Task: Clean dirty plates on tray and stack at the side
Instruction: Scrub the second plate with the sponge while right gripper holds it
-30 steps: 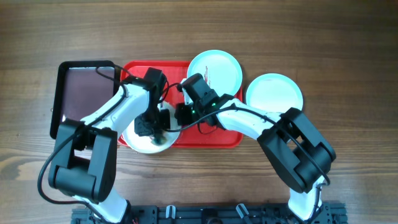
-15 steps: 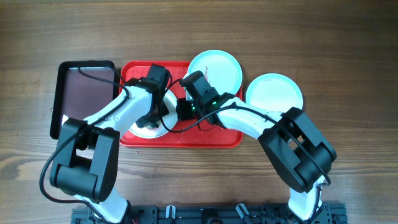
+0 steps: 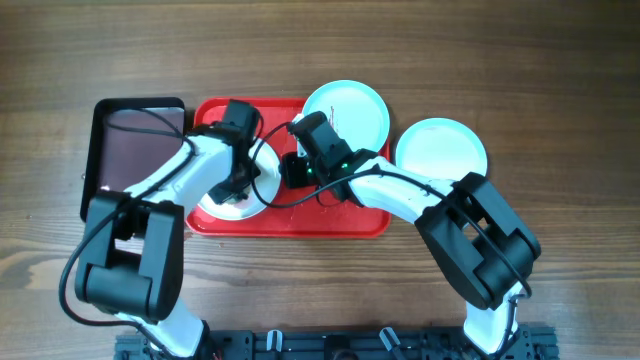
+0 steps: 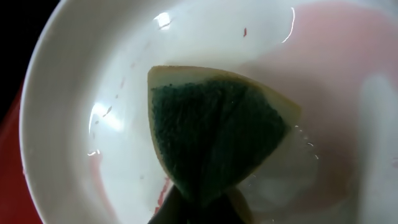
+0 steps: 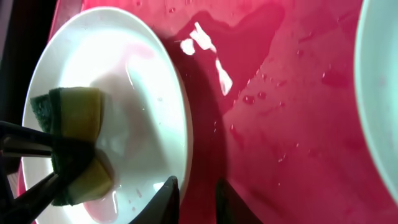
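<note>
On the red tray (image 3: 330,222) lies a white plate (image 3: 214,206) with pink wet smears (image 4: 93,93). My left gripper (image 3: 238,186) is shut on a green and yellow sponge (image 4: 211,137) that presses on the plate's inside (image 5: 124,74). Just right of it, my right gripper (image 3: 289,171) stands astride the plate's rim with its jaws slightly apart (image 5: 196,199), one finger over the plate and one over the wet tray (image 5: 280,124). One turquoise plate (image 3: 346,114) overlaps the tray's far right corner. A second turquoise plate (image 3: 441,150) rests on the table to the right.
A black tray (image 3: 128,150) with a brownish inside lies against the red tray's left side. The left arm reaches above the red tray's left half, the right arm above its right half. Bare wooden table (image 3: 520,60) surrounds the trays.
The white plate slid from overhanging the tray's front edge back onto the tray. My left gripper moved with it, still holding the sponge. My right jaws parted from the rim.
</note>
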